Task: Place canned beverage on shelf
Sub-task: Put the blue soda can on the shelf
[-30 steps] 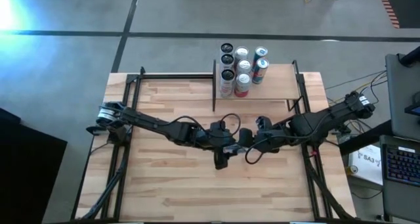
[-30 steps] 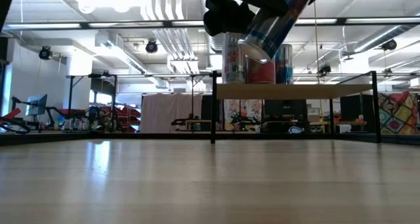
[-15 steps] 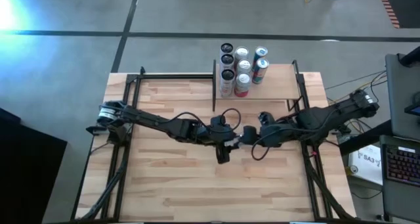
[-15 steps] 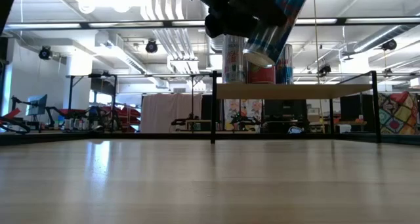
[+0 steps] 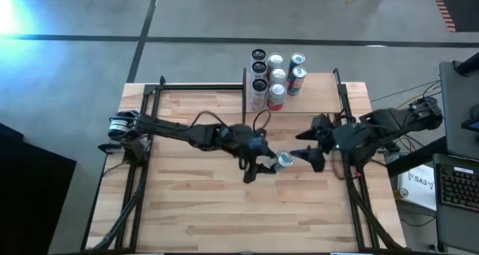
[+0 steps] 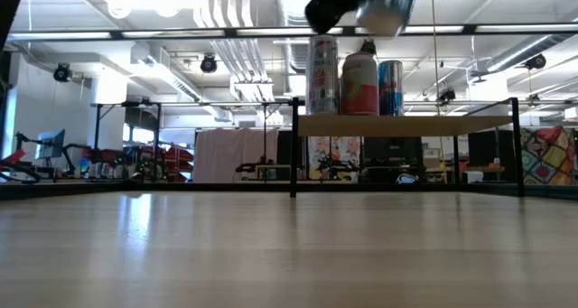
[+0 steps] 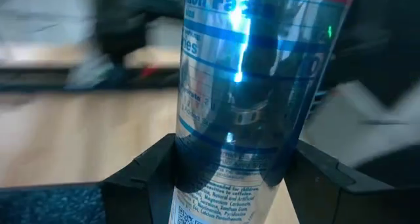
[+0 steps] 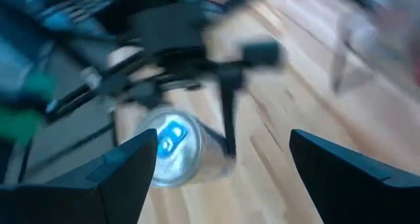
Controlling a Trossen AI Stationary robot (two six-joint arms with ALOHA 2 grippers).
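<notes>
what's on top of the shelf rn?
On the shelf stands a cluster of upright cans, about seven from above. The low view shows only three in front; the rest are covered behind them.

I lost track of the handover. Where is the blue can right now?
In the high view the blue can is mid-table, held by the left gripper, with the open right gripper just to its right.

L claw (image 5: 263, 165) clamped mid-table, arm stretched; R claw (image 5: 308, 144) spread wide, just beside it.
</notes>
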